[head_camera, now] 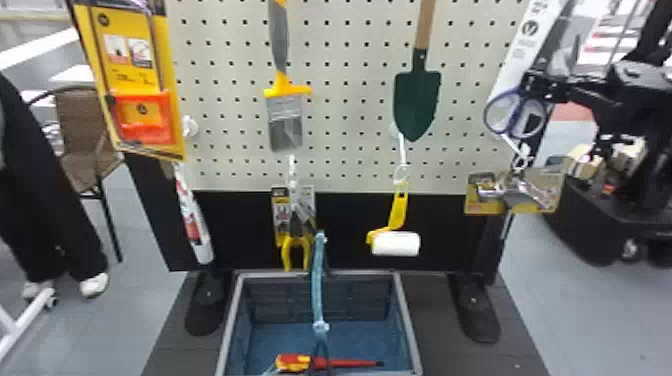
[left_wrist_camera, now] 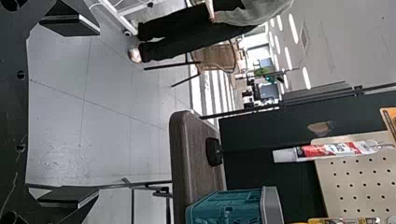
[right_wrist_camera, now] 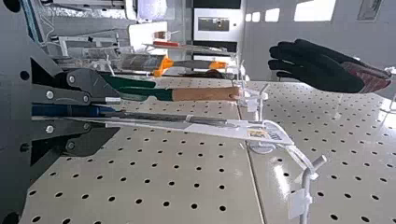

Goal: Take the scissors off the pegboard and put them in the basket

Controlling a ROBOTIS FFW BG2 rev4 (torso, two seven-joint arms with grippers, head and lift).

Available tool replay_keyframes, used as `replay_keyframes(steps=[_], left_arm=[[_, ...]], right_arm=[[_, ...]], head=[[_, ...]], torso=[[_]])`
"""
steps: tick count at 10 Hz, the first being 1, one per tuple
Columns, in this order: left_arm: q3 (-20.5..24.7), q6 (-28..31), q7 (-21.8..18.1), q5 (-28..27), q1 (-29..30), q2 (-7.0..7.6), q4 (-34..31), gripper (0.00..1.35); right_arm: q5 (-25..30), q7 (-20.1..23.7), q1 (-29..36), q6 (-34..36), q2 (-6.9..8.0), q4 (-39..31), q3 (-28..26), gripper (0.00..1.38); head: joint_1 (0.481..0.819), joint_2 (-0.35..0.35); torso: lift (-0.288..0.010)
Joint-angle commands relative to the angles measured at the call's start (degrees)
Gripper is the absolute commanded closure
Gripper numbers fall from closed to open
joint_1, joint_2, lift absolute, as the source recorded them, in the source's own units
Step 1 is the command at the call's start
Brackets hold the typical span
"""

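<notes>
Your right hand grips the scissors by their handles, in front of the pegboard. Your left hand is open; the basket holds a screwdriver.

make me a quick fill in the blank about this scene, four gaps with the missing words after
The right pincer is closed on the ____.
The fingers of the left pincer are not shut but ____.
In the basket lies a red and yellow ____.
The blade of the trowel is dark ____.

Missing words: scissors; open; screwdriver; green
</notes>
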Motion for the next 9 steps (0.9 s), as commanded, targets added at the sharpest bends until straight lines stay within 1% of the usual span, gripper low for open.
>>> replay_keyframes(steps=[1,4,7,8,9], left_arm=[[0.0,0.0,0.0,0.0,0.0,0.09,0.0,0.1],[-0.1,-0.2,0.0,0.0,0.1,0.18,0.0,0.1],[-0.2,-0.2,0.0,0.0,0.0,0.18,0.0,0.1],[-0.2,-0.2,0.0,0.0,0.0,0.18,0.0,0.1],[-0.3,-0.2,0.0,0.0,0.0,0.18,0.0,0.1]], right_arm=[[0.0,-0.1,-0.3,-0.1,0.0,-1.0,-0.4,1.19],[0.0,-0.8,-0.3,-0.2,-0.35,-3.8,-2.9,1.19],[-1.2,-3.0,2.6,-0.2,-0.18,-8.1,-6.3,1.19],[-1.6,-3.6,3.6,-0.2,0.26,-9.1,-7.2,1.19],[-2.4,-5.6,6.0,0.4,1.14,-11.8,-8.5,1.19]], head=[[0.549,0.0],[0.549,0.0],[0.549,0.0],[0.549,0.0],[0.549,0.0]], torso=[[-0.1],[-0.1],[-0.1],[-0.1],[-0.1]])
